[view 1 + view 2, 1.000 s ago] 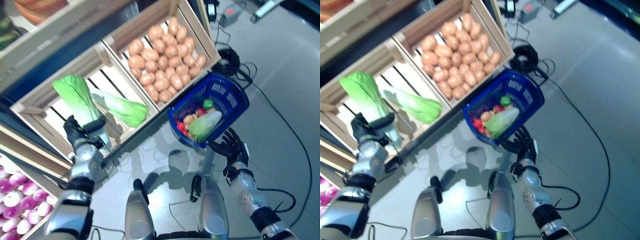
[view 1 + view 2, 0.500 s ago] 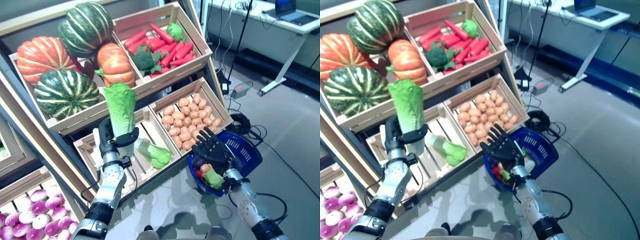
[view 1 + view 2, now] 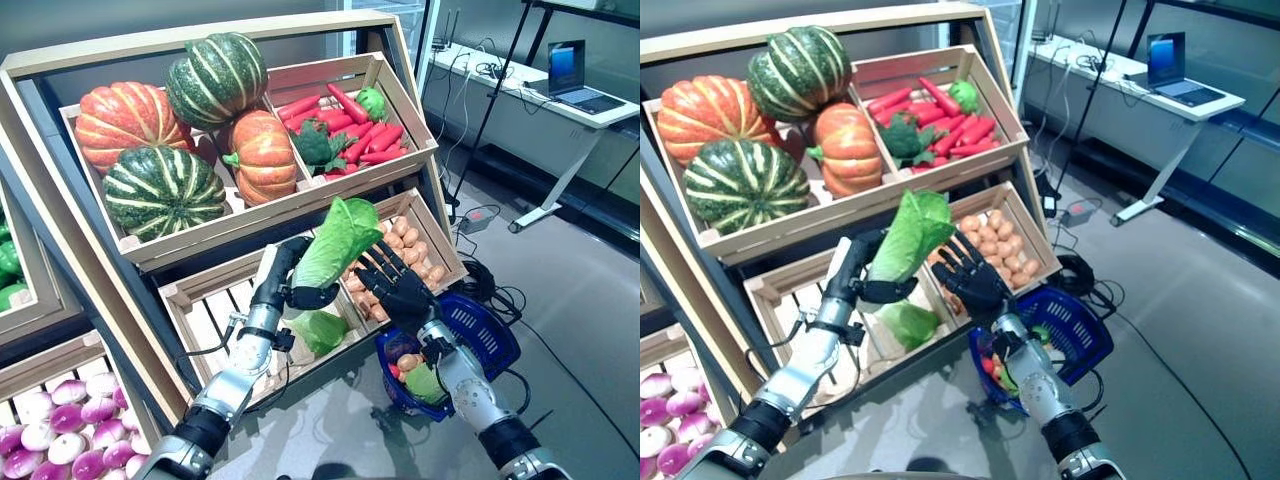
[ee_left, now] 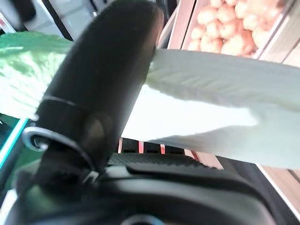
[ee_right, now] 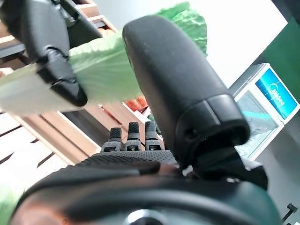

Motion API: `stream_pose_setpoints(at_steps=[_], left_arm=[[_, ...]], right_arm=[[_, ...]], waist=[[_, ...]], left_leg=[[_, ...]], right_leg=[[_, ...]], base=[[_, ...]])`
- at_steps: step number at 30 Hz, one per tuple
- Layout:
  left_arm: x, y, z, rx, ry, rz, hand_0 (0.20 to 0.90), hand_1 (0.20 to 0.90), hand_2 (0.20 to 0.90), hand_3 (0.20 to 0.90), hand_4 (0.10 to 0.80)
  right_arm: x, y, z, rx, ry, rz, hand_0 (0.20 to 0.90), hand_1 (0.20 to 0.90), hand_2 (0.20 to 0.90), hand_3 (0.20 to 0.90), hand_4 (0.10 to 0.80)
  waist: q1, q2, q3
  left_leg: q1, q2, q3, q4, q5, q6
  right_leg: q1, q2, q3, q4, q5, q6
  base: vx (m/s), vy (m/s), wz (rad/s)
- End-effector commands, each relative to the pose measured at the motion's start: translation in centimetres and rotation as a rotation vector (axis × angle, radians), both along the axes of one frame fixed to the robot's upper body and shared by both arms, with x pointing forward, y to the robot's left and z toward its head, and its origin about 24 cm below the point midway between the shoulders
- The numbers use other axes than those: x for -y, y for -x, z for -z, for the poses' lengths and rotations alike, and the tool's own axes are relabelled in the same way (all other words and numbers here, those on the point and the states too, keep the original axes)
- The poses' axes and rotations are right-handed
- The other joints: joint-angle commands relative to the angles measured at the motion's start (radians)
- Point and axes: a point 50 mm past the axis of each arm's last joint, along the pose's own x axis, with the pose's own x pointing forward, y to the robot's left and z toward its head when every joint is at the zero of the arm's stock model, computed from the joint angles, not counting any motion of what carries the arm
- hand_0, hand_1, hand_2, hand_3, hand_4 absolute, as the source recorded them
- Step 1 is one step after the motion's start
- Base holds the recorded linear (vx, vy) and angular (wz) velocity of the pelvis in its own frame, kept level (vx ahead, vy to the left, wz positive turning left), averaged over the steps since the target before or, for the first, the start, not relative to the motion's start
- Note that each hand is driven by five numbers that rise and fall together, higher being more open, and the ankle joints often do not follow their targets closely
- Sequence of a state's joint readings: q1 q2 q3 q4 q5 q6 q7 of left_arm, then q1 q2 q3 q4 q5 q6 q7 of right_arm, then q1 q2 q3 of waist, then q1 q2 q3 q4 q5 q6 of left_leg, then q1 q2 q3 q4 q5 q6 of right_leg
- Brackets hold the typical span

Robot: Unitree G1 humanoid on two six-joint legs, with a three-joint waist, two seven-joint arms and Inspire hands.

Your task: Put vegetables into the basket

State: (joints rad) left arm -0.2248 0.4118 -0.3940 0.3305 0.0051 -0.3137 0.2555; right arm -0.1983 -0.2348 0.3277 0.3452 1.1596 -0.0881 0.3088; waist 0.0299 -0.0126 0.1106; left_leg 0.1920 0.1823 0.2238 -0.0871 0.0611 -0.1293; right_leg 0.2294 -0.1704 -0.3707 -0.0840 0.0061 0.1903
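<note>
Produce rack (image 3: 300, 200) | left hand (image 3: 285, 285) grips cabbage (image 3: 335, 243) | right hand (image 3: 395, 288) spread wide

A slanted wooden display shelf (image 3: 90, 262) is stocked with open wooden crates (image 3: 398, 92). Striped green and orange pumpkins (image 3: 150, 120) are held beside red carrots (image 3: 372, 135) above; tan potatoes (image 3: 415, 250) below. A blue plastic basket (image 3: 490, 330) is set on the grey floor (image 3: 580, 300).
</note>
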Motion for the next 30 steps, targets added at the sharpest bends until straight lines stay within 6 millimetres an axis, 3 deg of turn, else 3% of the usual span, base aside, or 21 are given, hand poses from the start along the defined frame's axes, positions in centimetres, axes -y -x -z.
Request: stream_pose_setpoints(at_steps=[1, 19, 22, 25, 30], left_arm=[[3.2, -2.1, -8.2, 0.398, -0.028, 0.214, 0.3, 0.3, 0.3, 0.3, 0.4], [6.2, -0.6, -6.6, 0.418, -0.191, 0.418, 0.3, 0.3, 0.3, 0.3, 0.4], [6.7, -0.6, -5.9, 0.327, -0.157, 0.48, 0.3, 0.3, 0.3, 0.3, 0.4], [7.0, -0.8, -3.4, -0.041, 0.144, 0.583, 0.3, 0.3, 0.3, 0.3, 0.4], [8.8, 0.6, -0.2, -0.399, 0.429, 0.772, 0.3, 0.3, 0.3, 0.3, 0.4]], right_arm=[[-1.7, -2.7, -7.6, 0.333, -0.206, -0.031, 0.9, 0.9, 0.9, 0.9, 0.8], [-2.4, -3.1, -10.3, 0.432, -0.319, -0.043, 0.9, 0.9, 0.9, 0.9, 0.8], [-2.6, -3.1, -10.3, 0.44, -0.336, -0.058, 0.9, 0.9, 0.9, 0.9, 0.8], [-3.2, -2.7, -10.7, 0.481, -0.407, -0.123, 0.9, 0.9, 0.9, 0.9, 0.8], [-3.8, -2.7, -11.5, 0.526, -0.433, -0.182, 0.9, 0.9, 0.9, 0.9, 0.8]], waist=[[0.002, -0.009, -0.049], [0.001, -0.013, -0.059], [0.0, -0.012, -0.06], [-0.001, -0.012, -0.062], [-0.005, -0.01, -0.06]], left_leg=[[0.004, -0.017, 0.0, 0.0, -0.052, 0.023], [0.03, -0.013, -0.015, 0.0, -0.07, 0.022], [0.032, -0.013, -0.015, 0.0, -0.071, 0.022], [0.034, -0.013, -0.011, 0.0, -0.072, 0.022], [0.035, -0.011, -0.002, 0.0, -0.071, 0.024]], right_leg=[[-0.011, -0.008, -0.013, 0.044, -0.005, -0.061], [0.013, -0.007, 0.001, 0.039, -0.018, -0.054], [0.016, -0.007, 0.003, 0.036, -0.017, -0.053], [0.019, -0.007, 0.008, 0.029, -0.013, -0.051], [0.012, -0.01, 0.011, 0.034, -0.009, -0.05]], base=[[0.0, 0.0, 0.0], [0.0, 0.0, 0.0], [0.0, 0.0, 0.0], [0.0, 0.0, 0.0], [0.0, 0.0, 0.0]])
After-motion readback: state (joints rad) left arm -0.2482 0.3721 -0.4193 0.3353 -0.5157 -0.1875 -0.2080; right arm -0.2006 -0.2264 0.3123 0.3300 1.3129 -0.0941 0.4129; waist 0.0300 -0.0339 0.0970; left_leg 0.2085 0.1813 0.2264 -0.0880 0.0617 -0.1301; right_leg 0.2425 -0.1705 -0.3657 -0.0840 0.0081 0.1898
